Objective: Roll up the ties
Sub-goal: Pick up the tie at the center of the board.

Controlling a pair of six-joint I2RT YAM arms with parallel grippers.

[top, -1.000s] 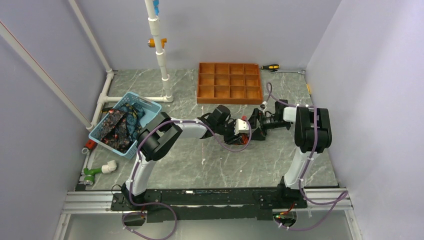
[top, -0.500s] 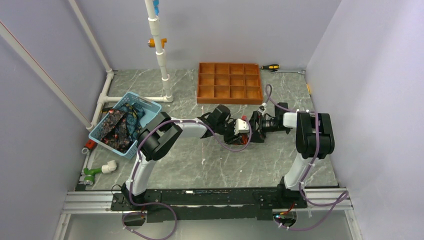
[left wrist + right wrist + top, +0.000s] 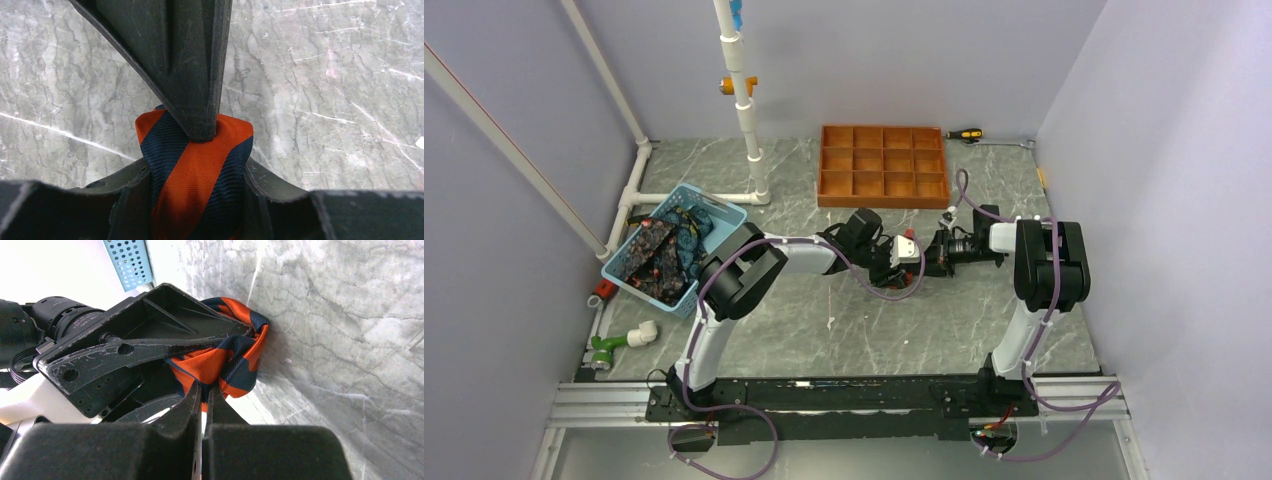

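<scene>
A rolled tie (image 3: 200, 150) in diagonal orange and dark navy stripes sits between the two fingers of my left gripper (image 3: 196, 180), which is shut on its sides just above the marble table. From the right, my right gripper (image 3: 204, 392) is shut on a fold at the roll's edge (image 3: 235, 360). Its dark fingers (image 3: 190, 75) come down onto the top of the roll in the left wrist view. In the top view both grippers meet mid-table (image 3: 919, 258) and the roll is mostly hidden. More dark patterned ties (image 3: 659, 255) lie heaped in the blue basket (image 3: 716, 207).
An orange-brown gridded tray (image 3: 884, 165) lies at the back, with a yellow-handled screwdriver (image 3: 965, 133) beside it. A white pipe frame (image 3: 746, 100) stands at the back left. Green and white pipe fittings (image 3: 619, 340) lie at the near left.
My right gripper has shut on the edge of the striped tie. The left gripper has held still on the roll.
</scene>
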